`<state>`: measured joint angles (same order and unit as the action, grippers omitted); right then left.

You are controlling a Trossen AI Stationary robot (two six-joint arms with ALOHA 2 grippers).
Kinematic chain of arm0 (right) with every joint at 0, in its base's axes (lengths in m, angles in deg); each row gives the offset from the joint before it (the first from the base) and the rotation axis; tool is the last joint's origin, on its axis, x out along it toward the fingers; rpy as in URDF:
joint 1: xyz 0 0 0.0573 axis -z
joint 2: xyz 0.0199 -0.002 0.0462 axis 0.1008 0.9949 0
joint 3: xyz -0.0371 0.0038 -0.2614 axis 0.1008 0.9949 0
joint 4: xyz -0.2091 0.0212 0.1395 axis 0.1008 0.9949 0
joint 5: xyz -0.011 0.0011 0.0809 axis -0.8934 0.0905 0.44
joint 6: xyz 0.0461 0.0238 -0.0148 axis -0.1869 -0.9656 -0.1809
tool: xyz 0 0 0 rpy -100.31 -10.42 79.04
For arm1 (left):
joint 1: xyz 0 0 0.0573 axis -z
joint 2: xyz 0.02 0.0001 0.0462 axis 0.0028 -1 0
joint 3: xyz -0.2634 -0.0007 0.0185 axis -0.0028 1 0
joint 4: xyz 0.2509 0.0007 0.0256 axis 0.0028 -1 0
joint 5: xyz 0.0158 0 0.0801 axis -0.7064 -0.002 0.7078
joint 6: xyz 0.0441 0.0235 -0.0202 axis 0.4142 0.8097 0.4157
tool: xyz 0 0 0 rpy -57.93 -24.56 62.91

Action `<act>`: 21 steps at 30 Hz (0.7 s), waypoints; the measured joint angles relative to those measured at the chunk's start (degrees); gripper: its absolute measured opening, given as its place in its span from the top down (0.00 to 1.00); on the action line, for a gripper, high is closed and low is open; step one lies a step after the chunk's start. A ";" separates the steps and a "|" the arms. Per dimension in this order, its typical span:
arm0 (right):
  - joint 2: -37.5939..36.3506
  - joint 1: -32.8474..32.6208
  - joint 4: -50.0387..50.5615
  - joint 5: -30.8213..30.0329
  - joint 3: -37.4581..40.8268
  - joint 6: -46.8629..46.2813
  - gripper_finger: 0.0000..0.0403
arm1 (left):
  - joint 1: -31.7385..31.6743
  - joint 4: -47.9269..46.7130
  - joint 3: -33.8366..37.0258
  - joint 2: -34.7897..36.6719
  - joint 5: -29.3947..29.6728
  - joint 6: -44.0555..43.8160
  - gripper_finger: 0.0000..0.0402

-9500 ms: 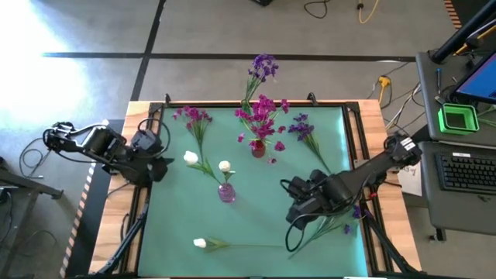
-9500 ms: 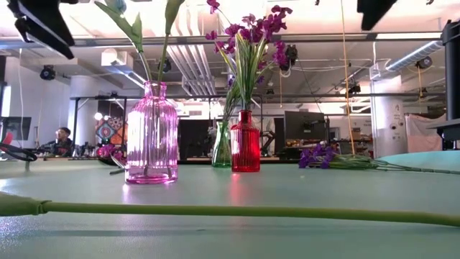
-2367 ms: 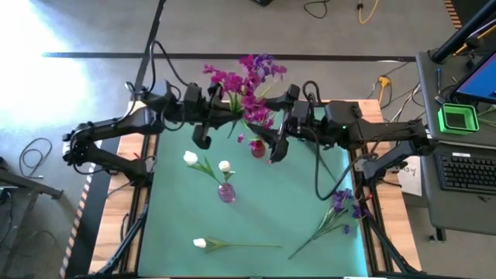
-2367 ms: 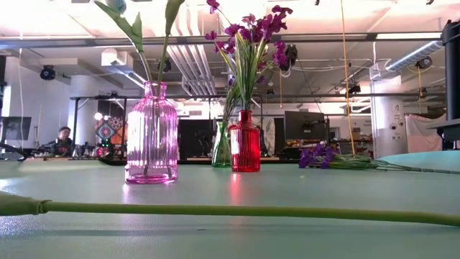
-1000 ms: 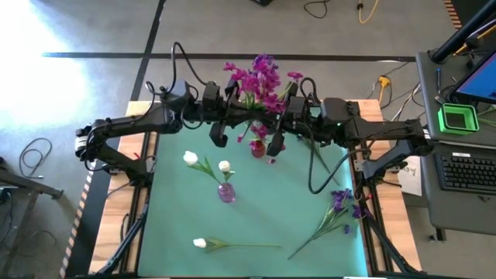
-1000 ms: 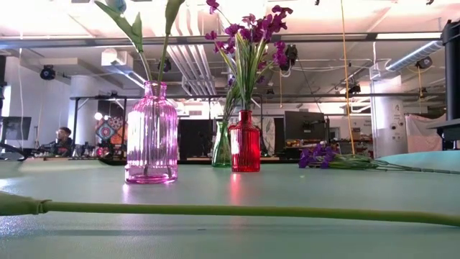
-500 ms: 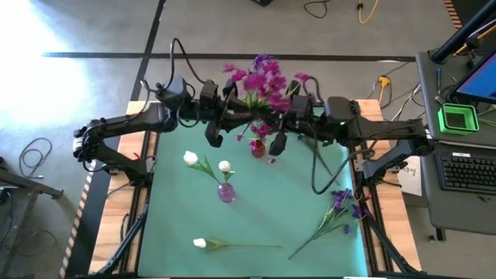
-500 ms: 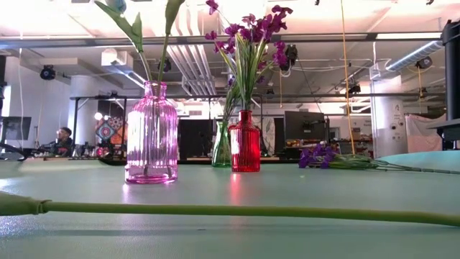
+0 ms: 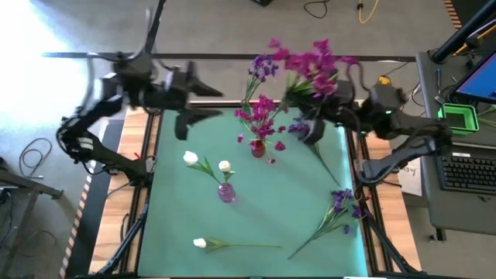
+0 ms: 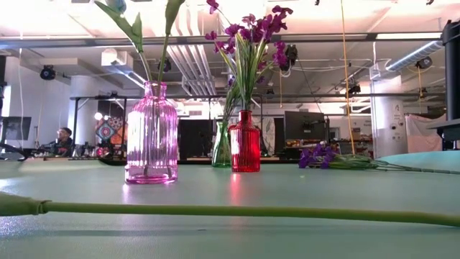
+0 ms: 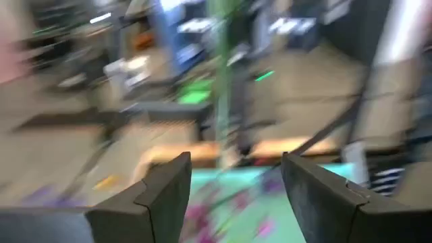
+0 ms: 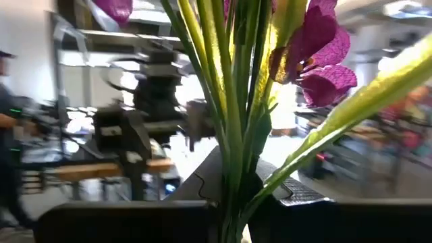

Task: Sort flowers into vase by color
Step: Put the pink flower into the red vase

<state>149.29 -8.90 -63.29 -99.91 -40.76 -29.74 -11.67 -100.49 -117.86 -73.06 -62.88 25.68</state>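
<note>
My right gripper (image 9: 310,130) is over the table's far right, shut on a magenta-pink flower (image 9: 311,60) held high above the mat. My left gripper (image 9: 184,128) hangs open and empty over the far left corner; its fingers (image 11: 169,192) frame blurred room, mat and magenta flowers. The red vase (image 9: 258,147) holds magenta flowers (image 9: 262,116). Behind it, the green vase (image 10: 221,147) holds purple flowers (image 9: 263,68). White flowers (image 9: 191,159) stand in the pink vase (image 9: 226,191). A white flower (image 9: 200,243) and purple flowers (image 9: 341,205) lie flat on the mat. My right gripper pinches the flower's bundle of green stems (image 12: 233,177) between its two fingers, low on the stems. The stems rise out of the fingers, with leaves and magenta blossoms (image 12: 317,47) above. The flower is lifted clear of the table and the vases.
Another purple flower (image 9: 302,128) lies on the mat just beside my right gripper. The white flower's long stem (image 10: 215,210) runs across the near side. A desk with a keyboard (image 9: 465,170) stands beyond the right edge. People and equipment fill the room behind.
My left gripper has let go of the magenta flower and swung fast from beside the red vase toward the table's far left corner. My right gripper has carried the flower away from the red vase, toward the right and far edges, with the blossoms staying upward.
</note>
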 joint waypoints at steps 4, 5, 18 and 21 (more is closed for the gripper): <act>-2.28 0.01 6.05 -8.24 0.16 1.42 0.93 | 0.40 -12.92 -4.97 2.08 14.78 1.28 0.48; -2.67 0.03 6.93 -9.23 0.32 1.43 0.93 | 0.33 -14.60 -5.05 3.03 15.70 1.01 0.48; -14.53 0.04 -2.06 -13.64 22.78 -1.45 0.93 | 0.42 -1.59 28.49 24.54 15.93 -4.33 0.48; -16.75 0.07 -8.01 -13.80 29.95 -2.07 0.93 | 0.39 5.16 37.09 29.24 16.06 -4.27 0.48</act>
<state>132.54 -8.84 -71.30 -113.71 -10.81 -31.81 -11.28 -95.32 -80.77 -43.82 -46.82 21.42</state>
